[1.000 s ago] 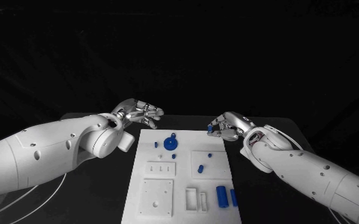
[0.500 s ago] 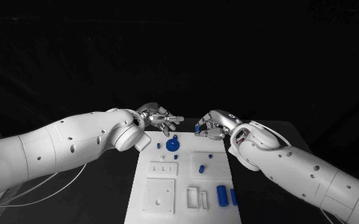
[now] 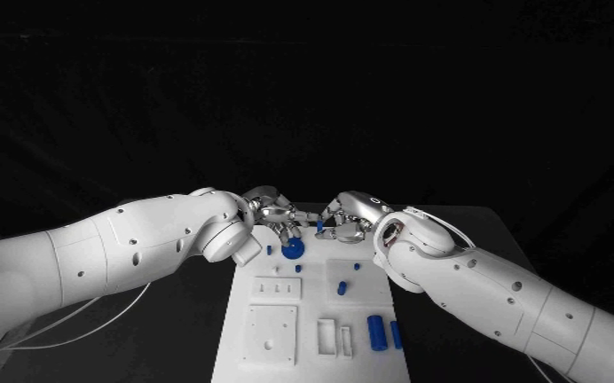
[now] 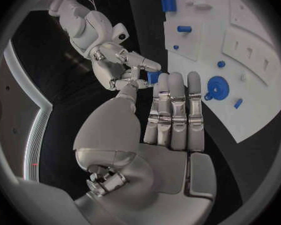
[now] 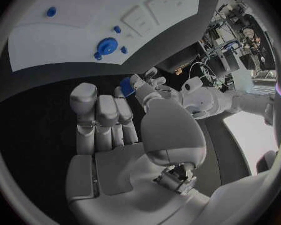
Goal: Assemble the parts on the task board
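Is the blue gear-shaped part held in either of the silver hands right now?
No, the blue gear-shaped part lies flat on the white task board, with no fingers on it.

Matt white task board (image 3: 307, 312), glossy blue plastic gear (image 3: 293, 248), matt black table (image 3: 480, 232).

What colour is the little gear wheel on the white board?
Blue. The gear wheel shows best in the left wrist view, lying on the white task board.
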